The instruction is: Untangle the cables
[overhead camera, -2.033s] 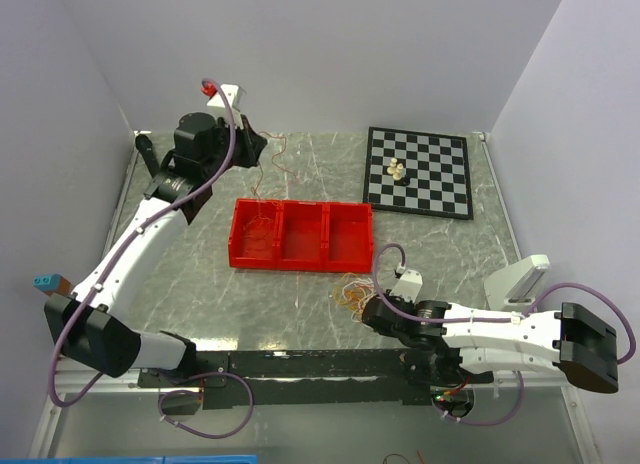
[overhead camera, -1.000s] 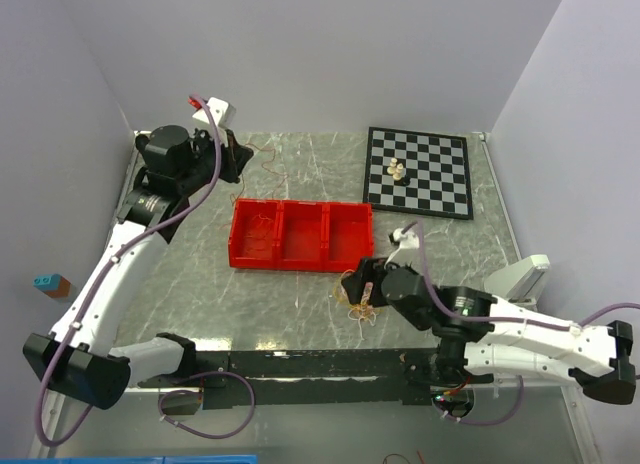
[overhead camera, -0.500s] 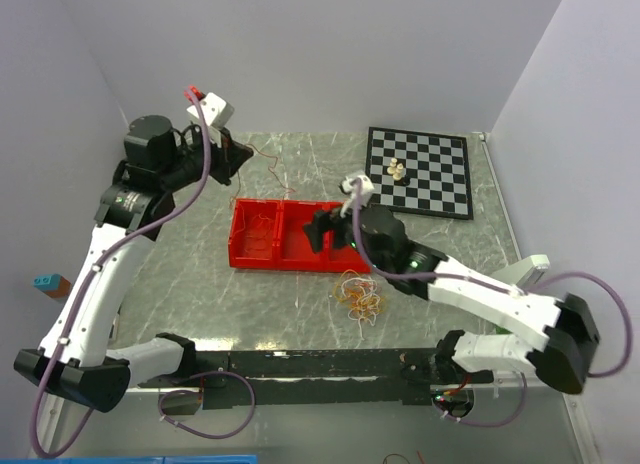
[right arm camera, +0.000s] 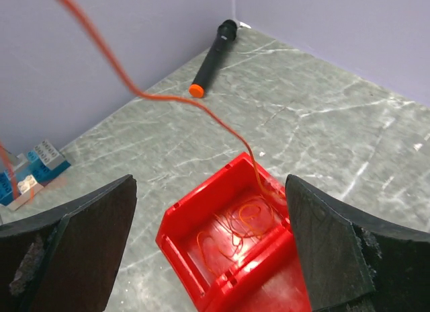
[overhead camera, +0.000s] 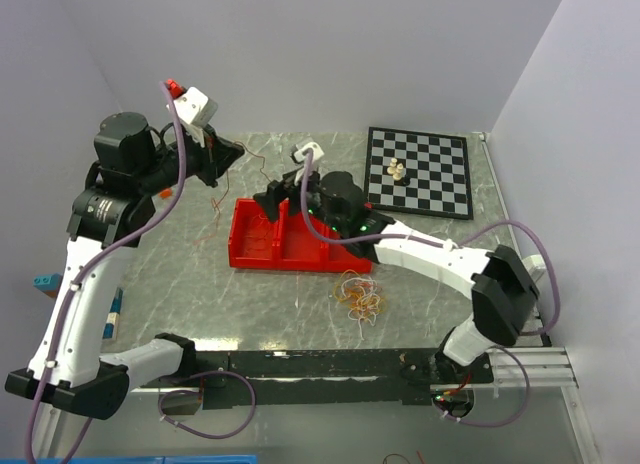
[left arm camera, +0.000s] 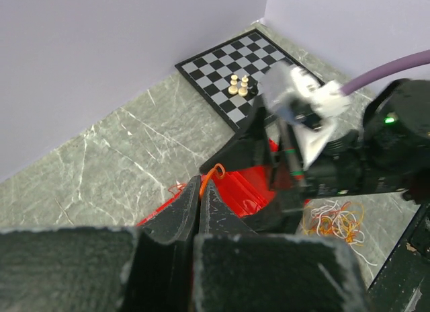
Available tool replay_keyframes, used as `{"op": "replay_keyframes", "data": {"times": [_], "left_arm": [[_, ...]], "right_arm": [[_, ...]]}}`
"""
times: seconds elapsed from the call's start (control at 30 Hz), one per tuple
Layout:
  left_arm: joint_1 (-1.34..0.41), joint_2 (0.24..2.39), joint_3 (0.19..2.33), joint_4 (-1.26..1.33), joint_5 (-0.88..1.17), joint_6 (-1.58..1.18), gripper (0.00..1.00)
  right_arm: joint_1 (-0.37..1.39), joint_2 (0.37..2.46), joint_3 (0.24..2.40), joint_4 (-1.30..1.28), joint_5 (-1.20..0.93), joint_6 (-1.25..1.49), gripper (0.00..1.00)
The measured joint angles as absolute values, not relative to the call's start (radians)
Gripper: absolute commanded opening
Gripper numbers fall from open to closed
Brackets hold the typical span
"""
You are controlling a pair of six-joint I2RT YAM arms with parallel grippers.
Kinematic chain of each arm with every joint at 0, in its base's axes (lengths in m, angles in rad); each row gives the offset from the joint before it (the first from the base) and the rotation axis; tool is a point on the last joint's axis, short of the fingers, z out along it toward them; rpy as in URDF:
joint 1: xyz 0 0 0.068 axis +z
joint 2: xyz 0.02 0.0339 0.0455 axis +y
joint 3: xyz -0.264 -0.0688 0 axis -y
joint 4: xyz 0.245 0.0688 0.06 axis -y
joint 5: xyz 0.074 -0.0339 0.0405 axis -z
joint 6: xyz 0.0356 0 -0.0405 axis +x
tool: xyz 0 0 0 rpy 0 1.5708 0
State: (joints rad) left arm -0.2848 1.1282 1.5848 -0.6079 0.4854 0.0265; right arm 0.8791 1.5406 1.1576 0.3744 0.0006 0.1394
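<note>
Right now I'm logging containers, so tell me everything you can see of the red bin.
The red bin is a long, glossy plastic-looking tray split into three compartments, lying flat on the marbled table. Its left end compartment holds loose coils of orange cable, one strand rising out of it. The right claw hovers open above that end.

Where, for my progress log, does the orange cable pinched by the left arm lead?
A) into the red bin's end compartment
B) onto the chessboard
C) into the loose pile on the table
A: the orange cable runs down into the end compartment of the red bin and coils there.
</note>
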Motion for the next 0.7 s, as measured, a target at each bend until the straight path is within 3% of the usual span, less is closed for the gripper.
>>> {"op": "replay_keyframes", "data": {"times": [0.1, 0.17, 0.27, 0.33, 0.37, 0.7], "left_arm": [[-0.284, 1.129, 1.611, -0.630, 0.485, 0.026, 0.01], [-0.284, 1.130, 1.633, -0.640, 0.485, 0.026, 0.01], [-0.281, 1.131, 1.660, -0.641, 0.485, 0.023, 0.01], [-0.278, 1.134, 1.673, -0.641, 0.485, 0.022, 0.01], [-0.278, 1.137, 1.677, -0.641, 0.484, 0.022, 0.01], [-0.251, 1.152, 1.566, -0.504, 0.409, -0.065, 0.01]], "right_arm": [[0.879, 1.596, 1.203, 0.374, -0.019, 0.136, 0.86], [0.879, 1.642, 1.254, 0.358, -0.020, 0.134, 0.72], [0.878, 1.707, 1.316, 0.352, -0.006, 0.136, 0.42], [0.875, 1.734, 1.323, 0.347, 0.007, 0.147, 0.10], [0.871, 1.747, 1.324, 0.341, 0.015, 0.163, 0.00], [0.871, 1.725, 1.257, 0.310, 0.032, 0.268, 0.00]]}}
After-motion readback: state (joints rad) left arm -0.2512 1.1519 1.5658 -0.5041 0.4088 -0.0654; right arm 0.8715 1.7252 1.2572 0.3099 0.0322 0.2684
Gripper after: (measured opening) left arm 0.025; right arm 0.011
